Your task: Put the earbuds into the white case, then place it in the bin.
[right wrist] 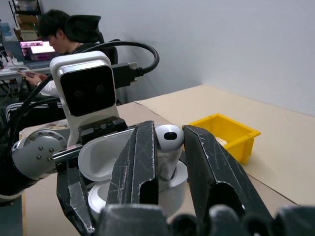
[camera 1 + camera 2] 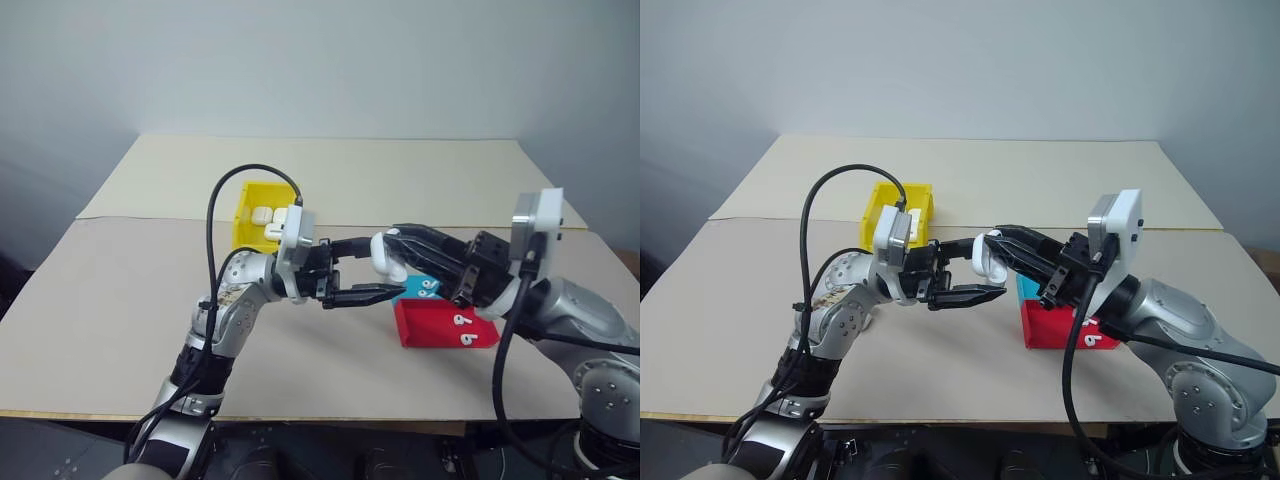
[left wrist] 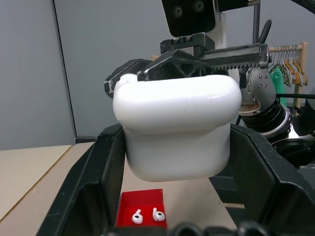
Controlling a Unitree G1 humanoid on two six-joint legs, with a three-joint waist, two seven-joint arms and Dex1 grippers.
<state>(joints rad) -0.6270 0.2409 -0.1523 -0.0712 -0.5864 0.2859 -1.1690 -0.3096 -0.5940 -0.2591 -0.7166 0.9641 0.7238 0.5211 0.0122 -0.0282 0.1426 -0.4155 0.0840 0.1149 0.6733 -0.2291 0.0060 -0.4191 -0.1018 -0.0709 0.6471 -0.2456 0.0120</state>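
My left gripper (image 2: 383, 268) is shut on the white case (image 3: 177, 130), holding it above the table with its lid open. Just over the open case (image 1: 106, 155), my right gripper (image 1: 170, 145) is shut on one of the earbuds (image 1: 169, 139), stem pointing down toward the case. Whether the stem touches the case, I cannot tell. The yellow bin (image 2: 248, 205) stands on the table behind my left arm and holds a few white cases (image 2: 264, 215). Two more earbuds (image 3: 137, 216) lie in a red tray (image 2: 425, 328) below the grippers.
A cyan tray (image 2: 412, 290) with earbuds in it stands just behind the red one. The two-part table (image 2: 120, 300) reaches far to the left and back. A seated person (image 1: 54, 29) is at a desk in the background of the right wrist view.
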